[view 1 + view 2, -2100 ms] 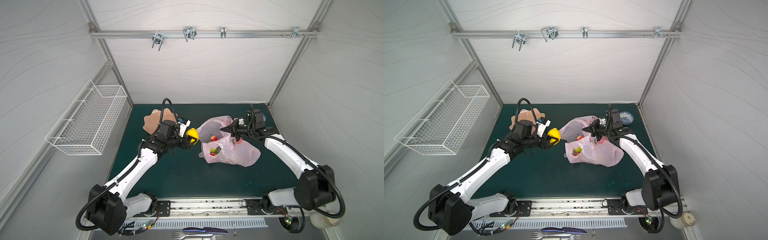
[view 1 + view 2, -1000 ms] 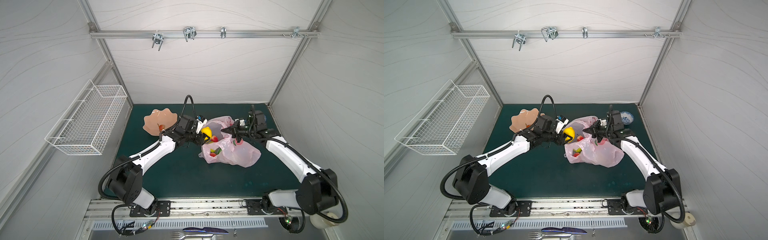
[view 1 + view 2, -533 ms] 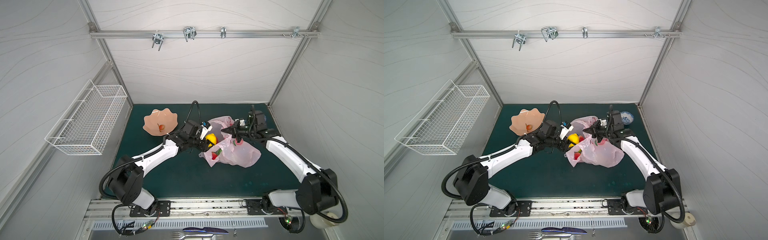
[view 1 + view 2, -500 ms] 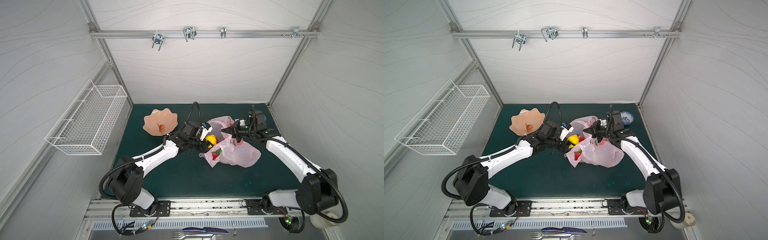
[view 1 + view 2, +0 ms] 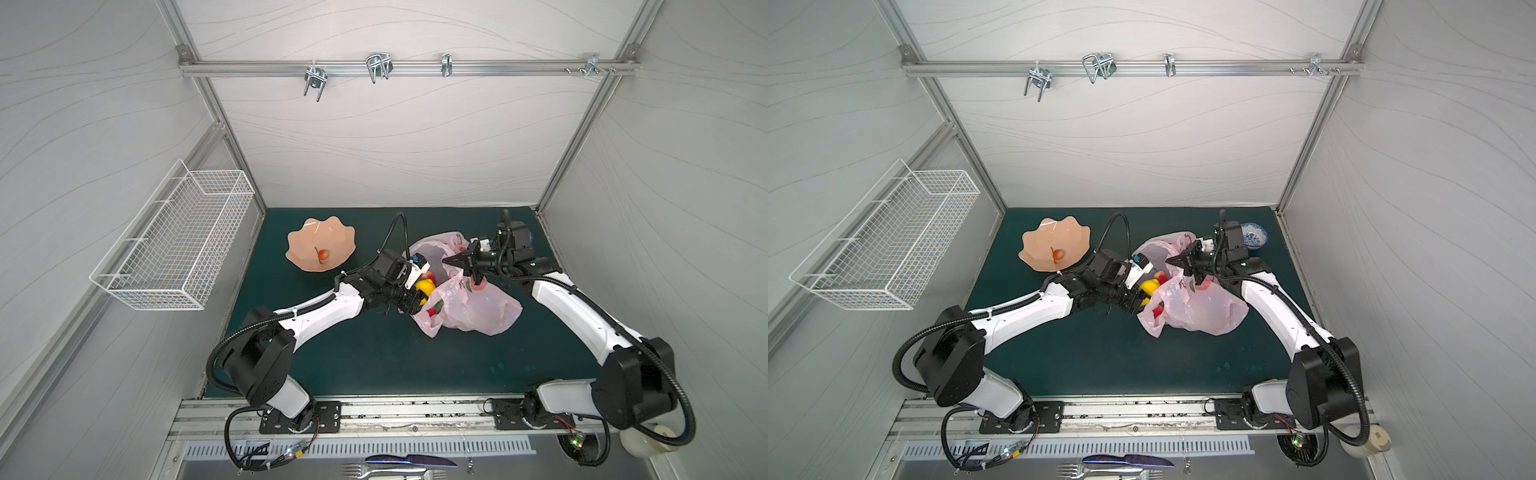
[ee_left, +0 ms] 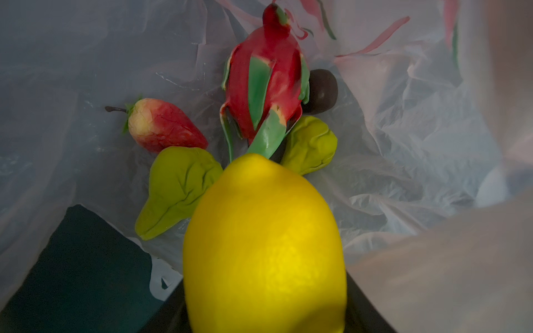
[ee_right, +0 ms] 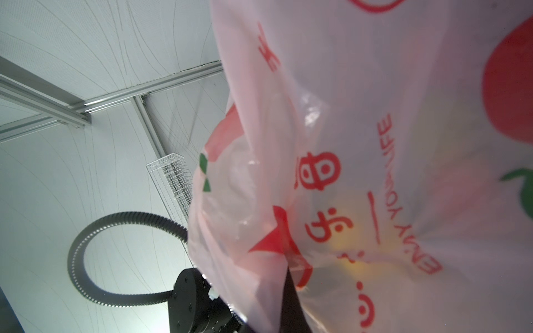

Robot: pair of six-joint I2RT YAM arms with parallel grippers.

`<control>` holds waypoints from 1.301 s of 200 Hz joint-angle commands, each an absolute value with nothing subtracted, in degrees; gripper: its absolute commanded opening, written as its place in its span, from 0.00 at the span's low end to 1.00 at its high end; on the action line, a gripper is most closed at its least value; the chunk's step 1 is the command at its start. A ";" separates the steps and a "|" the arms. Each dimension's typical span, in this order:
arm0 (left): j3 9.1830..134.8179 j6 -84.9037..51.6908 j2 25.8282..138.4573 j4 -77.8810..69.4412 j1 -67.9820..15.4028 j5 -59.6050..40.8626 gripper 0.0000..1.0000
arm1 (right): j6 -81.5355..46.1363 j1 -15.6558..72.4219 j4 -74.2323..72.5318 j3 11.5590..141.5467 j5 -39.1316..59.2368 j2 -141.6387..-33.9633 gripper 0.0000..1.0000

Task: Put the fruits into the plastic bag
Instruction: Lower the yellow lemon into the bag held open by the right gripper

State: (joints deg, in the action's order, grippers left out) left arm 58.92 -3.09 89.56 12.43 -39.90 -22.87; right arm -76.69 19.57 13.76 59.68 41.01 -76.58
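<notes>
One yellow lemon [image 6: 264, 245], clamped in the left gripper [image 5: 417, 296], sits at the mouth of the plastic bag [image 5: 478, 307]. Deeper inside lie a dragon fruit [image 6: 268, 80], two green pears [image 6: 176, 187], a strawberry [image 6: 164, 127] and a dark round fruit [image 6: 321, 92]. The right gripper [image 5: 451, 261] pinches the bag's raised edge. Well apart, a peach dish [image 5: 307, 245] holds one red fruit [image 5: 323, 253].

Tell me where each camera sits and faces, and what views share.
Top views: high at front, looking down on the mat; both arms show.
Left wrist: on left arm, looking into the plastic bag past the held lemon; fingers partly hidden.
Right wrist: on right arm, looking up along bag film; one dark finger shows.
Shared: the bag.
</notes>
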 commanded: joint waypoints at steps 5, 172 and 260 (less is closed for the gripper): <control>64.32 -0.99 92.88 12.89 -40.16 -23.47 0.18 | -77.52 19.33 13.21 60.80 41.15 -76.29 0.00; 85.54 -3.11 112.85 14.91 -41.69 -28.25 0.36 | -78.00 19.30 12.10 60.63 41.46 -76.78 0.00; 85.47 -7.82 112.93 12.51 -42.14 -28.27 0.90 | -78.05 19.24 11.53 60.65 41.98 -77.36 0.00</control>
